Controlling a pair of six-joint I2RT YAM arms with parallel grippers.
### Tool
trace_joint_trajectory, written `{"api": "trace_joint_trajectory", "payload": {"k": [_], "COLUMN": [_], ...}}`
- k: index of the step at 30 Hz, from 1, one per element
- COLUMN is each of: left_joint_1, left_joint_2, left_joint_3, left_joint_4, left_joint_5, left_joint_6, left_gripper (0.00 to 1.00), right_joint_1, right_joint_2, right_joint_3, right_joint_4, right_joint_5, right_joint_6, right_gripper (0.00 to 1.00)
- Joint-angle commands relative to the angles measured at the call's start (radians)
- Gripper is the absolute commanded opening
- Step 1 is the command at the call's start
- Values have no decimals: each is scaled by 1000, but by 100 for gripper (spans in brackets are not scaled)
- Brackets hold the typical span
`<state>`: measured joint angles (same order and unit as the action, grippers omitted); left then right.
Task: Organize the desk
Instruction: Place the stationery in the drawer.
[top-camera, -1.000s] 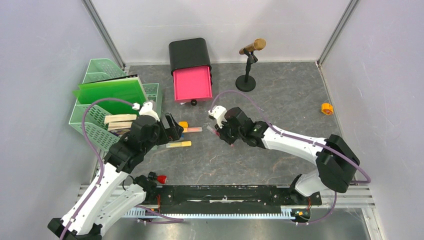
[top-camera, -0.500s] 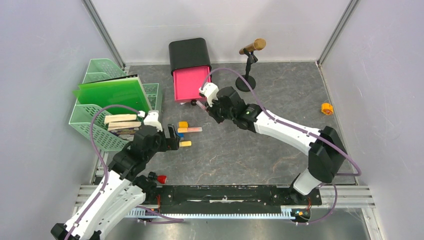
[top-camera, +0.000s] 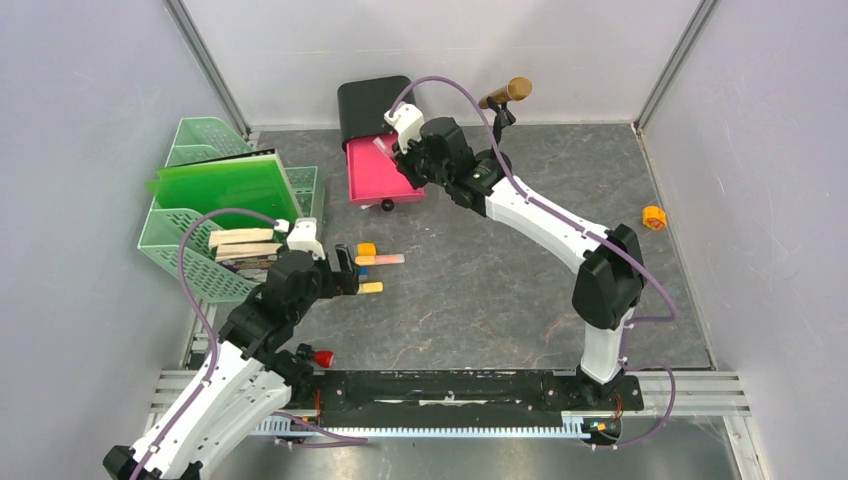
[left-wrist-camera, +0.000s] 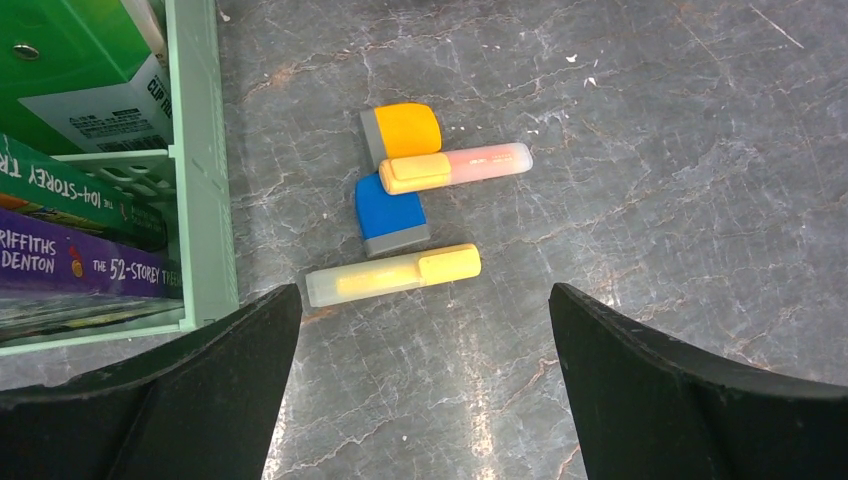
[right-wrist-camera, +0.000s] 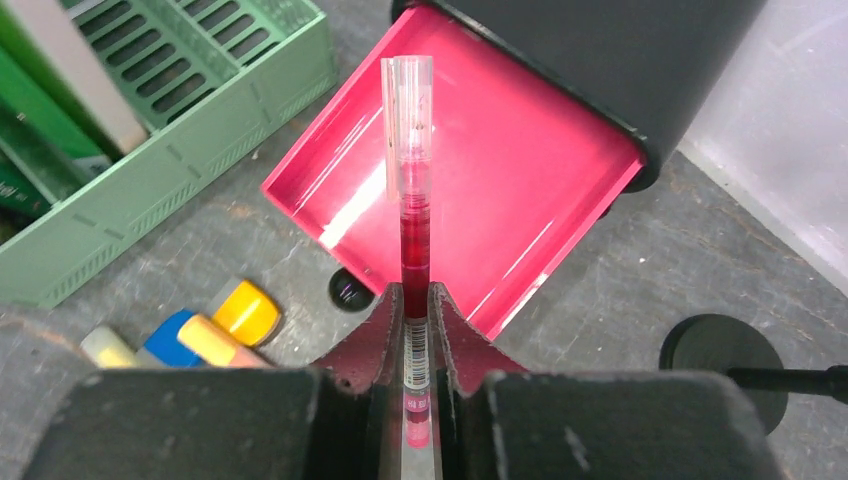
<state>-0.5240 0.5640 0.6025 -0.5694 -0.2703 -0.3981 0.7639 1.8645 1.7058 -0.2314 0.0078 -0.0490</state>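
The right gripper (right-wrist-camera: 417, 300) pinches a thin red pen with a clear cap (right-wrist-camera: 411, 230). It holds the pen over the open pink drawer (right-wrist-camera: 520, 170) of the black box (right-wrist-camera: 600, 60). The left gripper (left-wrist-camera: 422, 298) is spread wide above the dark grey marbled desk (left-wrist-camera: 650, 200). Below it lie a yellow marker (left-wrist-camera: 395, 275), a pink marker (left-wrist-camera: 470, 165), a small blue block (left-wrist-camera: 388, 205) and a small orange block (left-wrist-camera: 408, 128), near the mint-green tray (left-wrist-camera: 205, 200).
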Motion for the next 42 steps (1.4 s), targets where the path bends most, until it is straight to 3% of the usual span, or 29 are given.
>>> {"api": "trace_joint_trajectory", "payload": {"k": [1, 15, 30, 36, 42], "left_joint_1": [1, -1, -2, -2, -2], "left_joint_2": [8, 5, 7, -2, -13], "left_joint_3": [7, 5, 5, 2, 1], "left_joint_4": [42, 38, 35, 31, 31], "left_joint_5": [-16, -21, -40, -48, -46], "left_joint_6": [48, 45, 44, 43, 42], "left_gripper": [100, 100, 100, 100, 100], "right_joint_1": [-33, -74, -91, -94, -97], "right_joint_2": [50, 154, 273, 274, 273], "right_joint_3": [99, 34, 14, -10, -9], "right_joint_4": [41, 314, 378, 391, 396], "right_joint_5": [-5, 12, 38, 35, 35], "right_joint_6": [10, 159, 211, 225, 243], "right_gripper": [0, 0, 0, 6, 27]}}
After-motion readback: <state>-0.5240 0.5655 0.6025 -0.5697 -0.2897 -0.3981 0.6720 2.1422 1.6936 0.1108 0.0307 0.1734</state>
